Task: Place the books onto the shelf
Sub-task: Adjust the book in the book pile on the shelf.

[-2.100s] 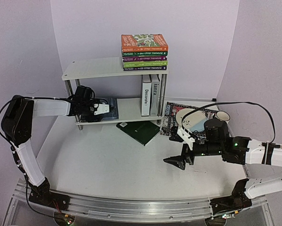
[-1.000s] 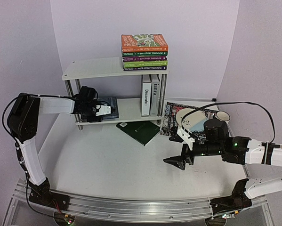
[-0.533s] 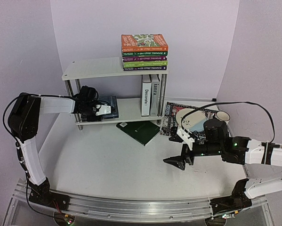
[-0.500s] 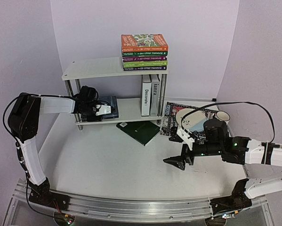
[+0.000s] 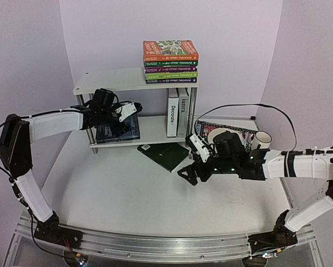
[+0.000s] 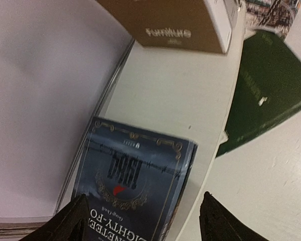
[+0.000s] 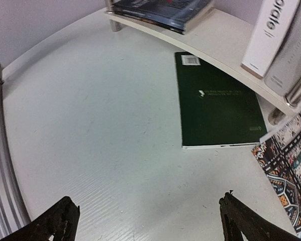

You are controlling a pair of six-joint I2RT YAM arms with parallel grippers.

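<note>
Dark blue book (image 6: pixel 135 186) flat on lower board of the shelf (image 5: pixel 152 132), corner at the front edge. Left hand (image 6: pixel 145 223) open over it, gripping nothing. Green book (image 7: pixel 215 105) on tabletop (image 5: pixel 127 189), right hand (image 7: pixel 153 221) spread empty nearby. Risk: a finger snags that corner and the book slides off.

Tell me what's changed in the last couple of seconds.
The left gripper let go of the dark book on the lower shelf and lifted away. The right gripper swung toward the green book. The top stack and upright books stayed put.
</note>
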